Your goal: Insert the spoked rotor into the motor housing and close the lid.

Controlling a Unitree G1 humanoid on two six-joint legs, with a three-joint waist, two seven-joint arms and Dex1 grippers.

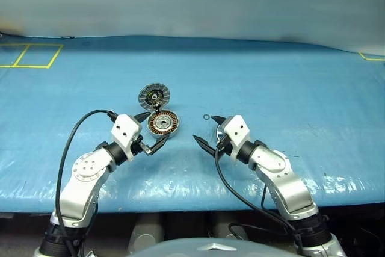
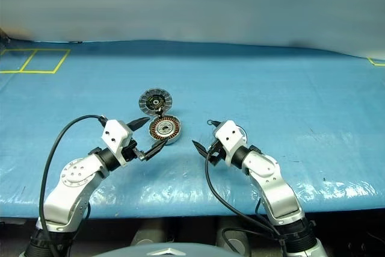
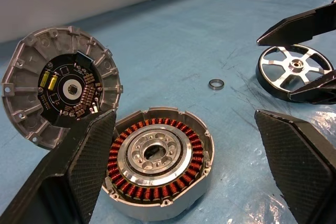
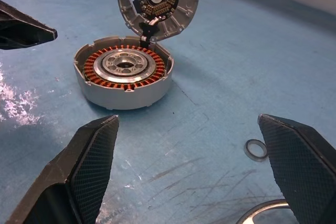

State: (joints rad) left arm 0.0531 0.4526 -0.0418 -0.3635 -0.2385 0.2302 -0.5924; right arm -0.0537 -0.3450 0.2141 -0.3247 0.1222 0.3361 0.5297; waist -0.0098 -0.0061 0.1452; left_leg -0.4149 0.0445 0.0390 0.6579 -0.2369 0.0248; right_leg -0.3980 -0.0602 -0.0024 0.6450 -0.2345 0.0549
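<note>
The motor housing [image 1: 163, 123], a silver cup with copper windings, lies on the blue mat. Its lid [image 1: 154, 95] stands swung open at the housing's far edge, circuit-board face and black centre showing. My left gripper [image 1: 153, 130] is open, its fingertips on either side of the housing's near left part; in the left wrist view the housing [image 3: 157, 156] lies just ahead between the fingers [image 3: 79, 171]. The spoked rotor [image 3: 294, 69] lies flat on the mat to the right, under my open right gripper [image 1: 207, 129]. The right gripper holds nothing.
A tiny black ring [image 1: 206, 117] lies on the mat between housing and rotor. Yellow tape squares [image 1: 30, 55] mark the far left corner. The blue mat [image 1: 289, 94] stretches wide to the right and back, ending at a grey wall.
</note>
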